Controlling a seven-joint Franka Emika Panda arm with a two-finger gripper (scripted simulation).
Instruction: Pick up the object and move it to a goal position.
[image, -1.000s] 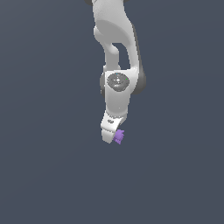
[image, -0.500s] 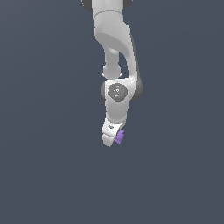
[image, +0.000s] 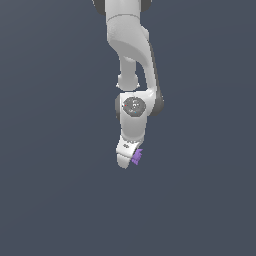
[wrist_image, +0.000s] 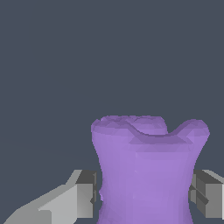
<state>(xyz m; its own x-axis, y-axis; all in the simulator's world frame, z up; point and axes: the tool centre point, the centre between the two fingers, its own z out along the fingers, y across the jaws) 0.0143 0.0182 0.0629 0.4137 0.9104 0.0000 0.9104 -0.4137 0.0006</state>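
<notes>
Tool (image: 131, 161), pointing downward, open around the purple object (wrist_image: 146, 175): a gap shows between the left finger and its side. Exterior view: object (image: 137, 156) protrudes at the tool's tip, toward that view's right.

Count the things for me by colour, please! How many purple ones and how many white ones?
Purple: 1, the lumpy object between the gripper fingers
White: 1, the robot arm
Total: 2
</notes>
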